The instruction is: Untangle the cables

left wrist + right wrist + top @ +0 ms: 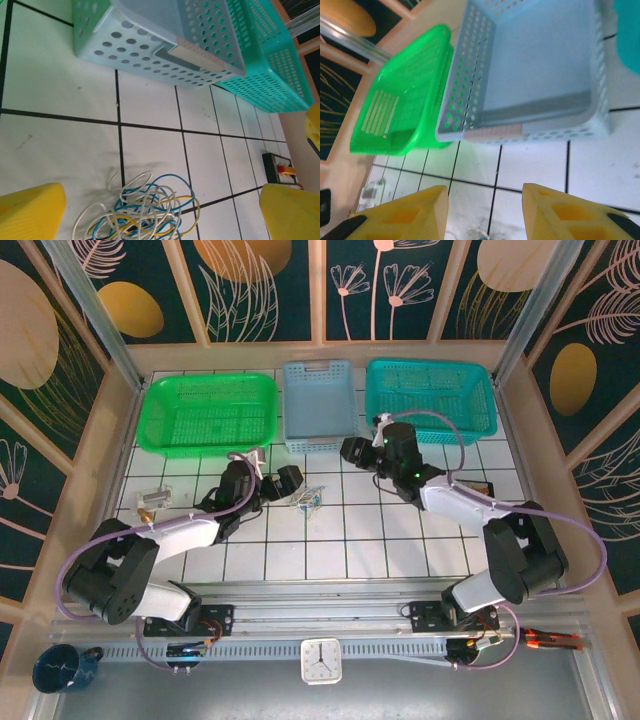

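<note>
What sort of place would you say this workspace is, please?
Probably a lab test cell for robot manipulation: a white grid-lined tabletop enclosed by aluminium frame posts and leaf-patterned panels, with a green perforated plastic basket at the back.

Past my right claw I see, along the tiled worktop's [350, 540] far edge, a green basket [210, 415] off to its left, a pale blue basket [318, 405] ahead, a teal basket [430, 400] farther right.

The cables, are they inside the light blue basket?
No, the cables lie tangled on the table in front of the light blue basket.
</note>
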Controlling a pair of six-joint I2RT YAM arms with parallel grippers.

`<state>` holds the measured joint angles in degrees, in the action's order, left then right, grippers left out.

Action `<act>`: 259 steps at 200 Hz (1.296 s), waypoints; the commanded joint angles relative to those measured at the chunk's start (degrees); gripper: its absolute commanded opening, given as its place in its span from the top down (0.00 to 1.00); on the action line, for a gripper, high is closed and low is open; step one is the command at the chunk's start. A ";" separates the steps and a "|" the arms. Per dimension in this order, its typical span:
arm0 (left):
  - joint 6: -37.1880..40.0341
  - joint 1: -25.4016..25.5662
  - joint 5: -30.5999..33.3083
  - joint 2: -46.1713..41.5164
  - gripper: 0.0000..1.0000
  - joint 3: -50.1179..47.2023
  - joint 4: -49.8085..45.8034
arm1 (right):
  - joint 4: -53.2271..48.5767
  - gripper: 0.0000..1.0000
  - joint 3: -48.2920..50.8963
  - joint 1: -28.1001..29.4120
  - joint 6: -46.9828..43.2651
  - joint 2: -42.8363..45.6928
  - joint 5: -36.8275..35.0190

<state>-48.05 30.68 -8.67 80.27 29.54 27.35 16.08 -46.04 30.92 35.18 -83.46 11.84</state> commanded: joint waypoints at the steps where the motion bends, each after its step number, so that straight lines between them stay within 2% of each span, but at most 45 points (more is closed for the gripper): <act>1: 1.12 -0.46 0.01 -1.04 0.01 -0.18 -2.98 | -0.53 0.56 1.63 3.57 1.50 1.77 -4.58; 65: -2.22 -0.84 0.65 -2.41 0.01 5.56 -11.51 | -0.21 0.57 7.54 11.26 0.14 3.09 -4.19; 90: -4.61 -1.05 1.27 -4.06 0.01 7.68 -14.10 | 1.38 0.58 8.86 12.21 -0.17 1.47 -2.55; 158: -11.68 -1.33 6.21 -8.19 0.01 17.80 -28.71 | 3.08 0.59 8.56 13.93 -0.63 -0.46 -0.70; 215: -16.67 -1.41 6.18 -12.83 0.01 20.16 -29.47 | 4.55 0.61 8.78 14.44 -1.02 -3.16 -0.94; 259: -23.45 -4.05 -0.21 -12.60 0.01 18.34 -21.72 | 3.56 0.64 7.28 14.70 -1.05 -5.79 -0.06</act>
<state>-64.88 28.29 -4.34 67.75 48.34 1.13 18.70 -37.60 44.97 34.89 -88.14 11.03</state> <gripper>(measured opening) 0.989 0.365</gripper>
